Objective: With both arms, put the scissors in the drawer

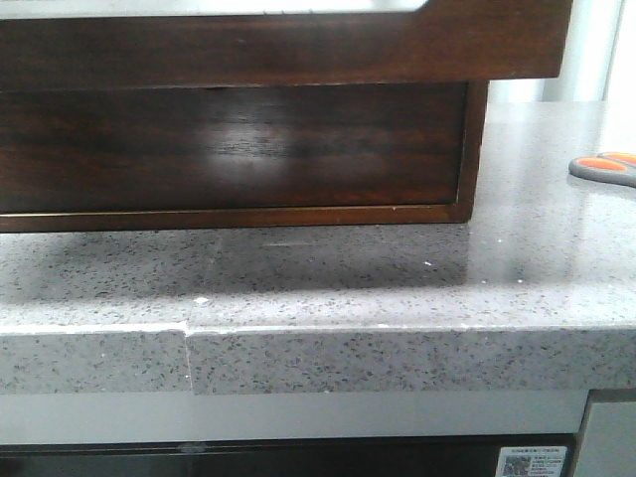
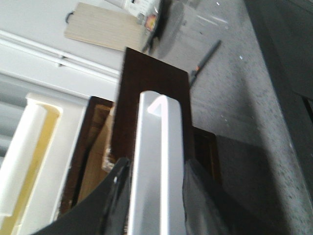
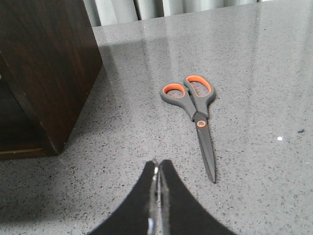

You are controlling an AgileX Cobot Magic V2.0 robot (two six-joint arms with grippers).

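So right now my left gripper (image 2: 156, 196) is clamped on the pale metal-looking front edge of the drawer (image 1: 234, 144), fingers pressed on either side of it, and the drawer looks pulled out of the cabinet frame (image 1: 288, 45), since I can see light wood down inside it just past my left fingers. My right gripper (image 3: 157, 196) has its jaws pinched together with nothing between them, hovering over the grey speckled counter (image 3: 254, 58). The scissors (image 3: 195, 117) lie flat on that counter just ahead of my right fingertips and a bit off to one side, blades pointing back toward me, orange-lined loops on the far end, not touching me at all. The dark cabinet sits off to the other side of my right gripper, well apart from the scissors. My guess is we're at the "drawer's open, now go fetch" step: left holds the drawer, right hasn't picked anything up. Next move, as I see it, means spreading my right jaws, coming down over the handles or the pivot, and squeezing without skidding the thing across that slick stone. Flat scissors on a hard top are annoying to get under. Count: one pair of scissors, one drawer, one cabinet, two grippers.
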